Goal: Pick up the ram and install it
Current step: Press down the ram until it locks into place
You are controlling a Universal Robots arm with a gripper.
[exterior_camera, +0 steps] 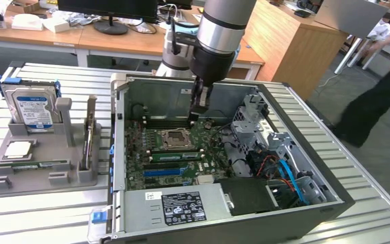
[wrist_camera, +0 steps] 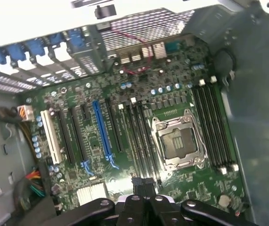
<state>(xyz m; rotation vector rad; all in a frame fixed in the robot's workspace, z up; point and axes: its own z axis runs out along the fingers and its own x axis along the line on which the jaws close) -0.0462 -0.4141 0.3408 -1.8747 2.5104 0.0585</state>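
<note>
A long green ram stick [exterior_camera: 32,165] lies flat in a groove of the grey parts tray [exterior_camera: 69,152], at the exterior view's left, far from my gripper. My gripper [exterior_camera: 196,116] hangs inside the open computer case [exterior_camera: 296,127], above the motherboard [wrist_camera: 96,141]. Its dark fingertips [wrist_camera: 142,181] are pressed together with nothing visible between them. They hover over the end of the black memory slots [wrist_camera: 141,136] beside the empty CPU socket [wrist_camera: 179,141]. A green strip [exterior_camera: 174,156] shows among the slots near the socket; it is a seated stick.
The tray also carries a silver hard drive [exterior_camera: 34,109] with a blue-white label, a square CPU chip [exterior_camera: 18,148] and a thin upright card [exterior_camera: 89,133]. Drive cages and cables [exterior_camera: 276,152] crowd the case's right side. A person [exterior_camera: 385,76] stands at the far right.
</note>
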